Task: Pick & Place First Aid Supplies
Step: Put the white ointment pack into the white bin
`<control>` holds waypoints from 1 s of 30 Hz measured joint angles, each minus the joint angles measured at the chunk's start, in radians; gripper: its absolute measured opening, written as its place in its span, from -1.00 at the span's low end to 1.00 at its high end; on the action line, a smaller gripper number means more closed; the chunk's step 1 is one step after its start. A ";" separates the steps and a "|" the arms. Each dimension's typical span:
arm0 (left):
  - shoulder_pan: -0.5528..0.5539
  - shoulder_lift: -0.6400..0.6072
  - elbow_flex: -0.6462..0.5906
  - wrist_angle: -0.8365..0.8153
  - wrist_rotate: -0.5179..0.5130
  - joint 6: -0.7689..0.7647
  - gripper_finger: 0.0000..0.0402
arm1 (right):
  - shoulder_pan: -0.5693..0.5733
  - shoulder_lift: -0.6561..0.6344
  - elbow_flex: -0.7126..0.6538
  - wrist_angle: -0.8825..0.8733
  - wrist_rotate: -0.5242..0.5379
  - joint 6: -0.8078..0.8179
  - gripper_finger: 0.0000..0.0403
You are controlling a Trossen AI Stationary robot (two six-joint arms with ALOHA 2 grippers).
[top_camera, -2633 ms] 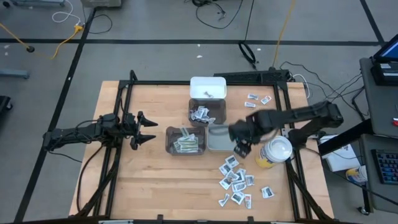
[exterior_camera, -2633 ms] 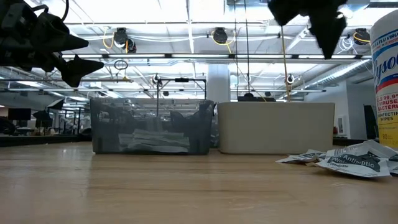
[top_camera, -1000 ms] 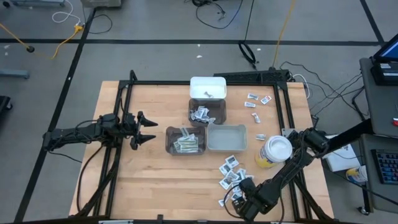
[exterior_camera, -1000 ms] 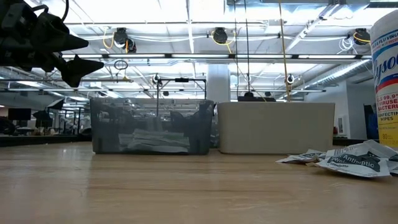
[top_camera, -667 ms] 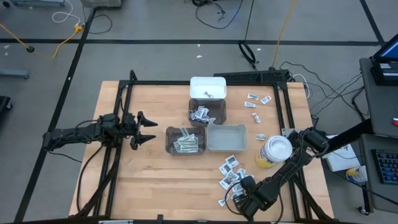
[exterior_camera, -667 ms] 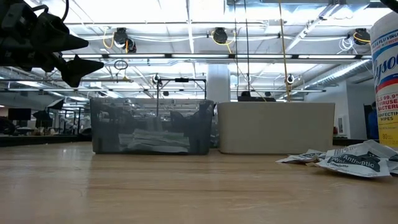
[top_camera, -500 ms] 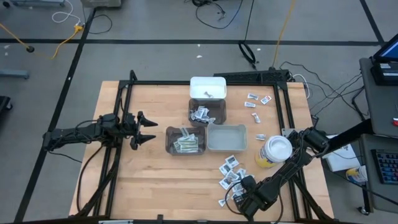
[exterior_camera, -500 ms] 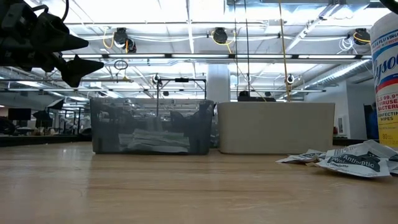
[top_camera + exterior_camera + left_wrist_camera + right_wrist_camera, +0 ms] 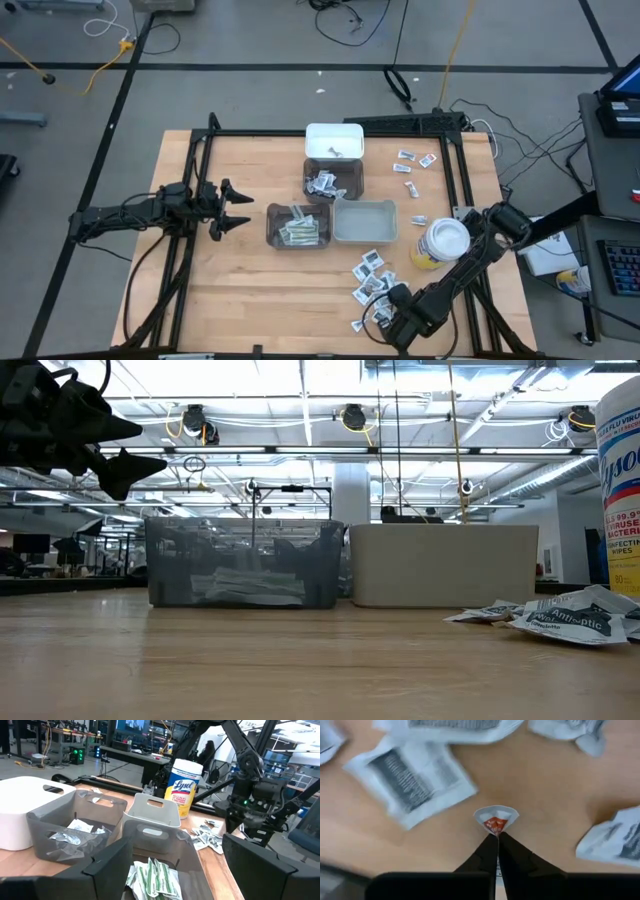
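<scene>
Beside the yellow canister [image 9: 441, 243], at the counter's [image 9: 250, 290] near edge, the right gripper [image 9: 388, 322] has just snapped its jaws together on a tiny red-marked packet [image 9: 496, 821], pinching its corner; a second ago they stood wide apart over the scattered packets [image 9: 378, 283]. The catch looks made but thin, and the packet has yet to be lifted toward the bins [image 9: 334, 208] to the left of the canister. Well away from the canister, the left gripper [image 9: 232, 208] hangs idle, jaws spread and empty.
</scene>
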 joint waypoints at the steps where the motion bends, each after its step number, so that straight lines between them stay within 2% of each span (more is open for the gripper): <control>1: 0.000 0.000 0.000 0.000 0.000 0.000 0.55 | -0.004 -0.017 0.000 -0.002 0.000 -0.017 -0.98; 7: 0.000 0.000 0.000 0.000 0.000 0.000 0.54 | -0.056 -0.135 0.000 -0.028 -0.010 -0.207 -0.99; 17: 0.000 0.000 0.000 0.000 0.000 0.000 0.55 | -0.191 -0.327 0.001 -0.097 -0.200 -0.707 -1.00; 24: 0.000 0.000 0.000 0.000 0.000 0.000 0.55 | -0.252 -0.357 0.002 -0.112 -0.338 -1.043 -1.00; 30: 0.000 0.000 0.000 0.000 0.000 0.000 0.55 | -0.291 -0.357 0.003 -0.169 -0.366 -1.250 -1.00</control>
